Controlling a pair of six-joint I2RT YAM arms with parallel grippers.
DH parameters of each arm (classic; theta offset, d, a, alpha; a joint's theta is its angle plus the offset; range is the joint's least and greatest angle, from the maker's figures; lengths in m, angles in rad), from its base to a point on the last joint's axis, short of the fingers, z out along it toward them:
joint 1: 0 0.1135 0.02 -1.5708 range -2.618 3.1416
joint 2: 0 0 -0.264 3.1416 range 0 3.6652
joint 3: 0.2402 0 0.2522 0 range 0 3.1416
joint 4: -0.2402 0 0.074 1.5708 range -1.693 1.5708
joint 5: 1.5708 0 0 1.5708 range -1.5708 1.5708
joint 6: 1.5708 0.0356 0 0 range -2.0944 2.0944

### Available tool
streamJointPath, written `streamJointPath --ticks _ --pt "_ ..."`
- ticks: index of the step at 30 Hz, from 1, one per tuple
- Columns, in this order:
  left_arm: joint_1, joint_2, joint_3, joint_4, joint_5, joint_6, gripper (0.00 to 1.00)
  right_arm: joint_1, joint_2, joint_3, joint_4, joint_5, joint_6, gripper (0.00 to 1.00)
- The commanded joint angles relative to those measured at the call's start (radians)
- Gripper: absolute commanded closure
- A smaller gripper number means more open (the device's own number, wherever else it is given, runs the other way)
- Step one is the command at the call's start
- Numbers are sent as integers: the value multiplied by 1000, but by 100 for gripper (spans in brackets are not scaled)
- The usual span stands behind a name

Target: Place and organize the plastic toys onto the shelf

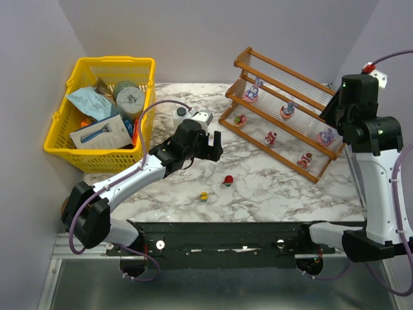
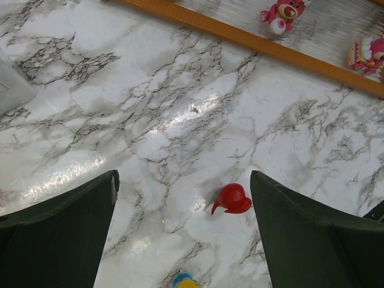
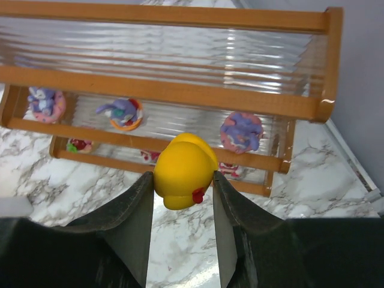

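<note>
The shelf (image 1: pixel 284 110) stands at the back right, with three purple bunnies (image 1: pixel 288 110) on its middle tier and three pink-red figures (image 1: pixel 271 137) on the lower tier. A red toy (image 1: pixel 228 180) and a small yellow-blue toy (image 1: pixel 204 196) lie on the marble table. My left gripper (image 2: pixel 183 180) is open and empty above the table, with the red toy (image 2: pixel 233 198) just inside its right finger. My right gripper (image 3: pixel 183 177) is shut on a yellow toy (image 3: pixel 185 162), held in the air in front of the shelf's right end (image 3: pixel 162 90).
A yellow mesh basket (image 1: pixel 58 135) full of packages stands at the back left. A white bottle with a black cap (image 1: pixel 181 116) stands just behind my left gripper. The table's right edge and a grey wall lie beyond the shelf.
</note>
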Motion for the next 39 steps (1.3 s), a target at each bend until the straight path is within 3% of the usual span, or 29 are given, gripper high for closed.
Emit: streamJointPath --ticks 1,5,15,24,39 --pt "6 -26 -12 15 12 11 1 -106 59 66 -47 -127 -112 99" --pt "6 -26 -12 13 12 12 1 -242 122 126 -81 -251 -149 99" --pt "6 -30 -19 12 12 18 1 -420 243 236 -114 -401 -204 99" --pt "6 -36 -29 12 12 24 1 -459 352 319 -148 -493 -212 95" --pt "6 -26 -30 9 9 38 1 -460 406 339 -162 -447 -210 81"
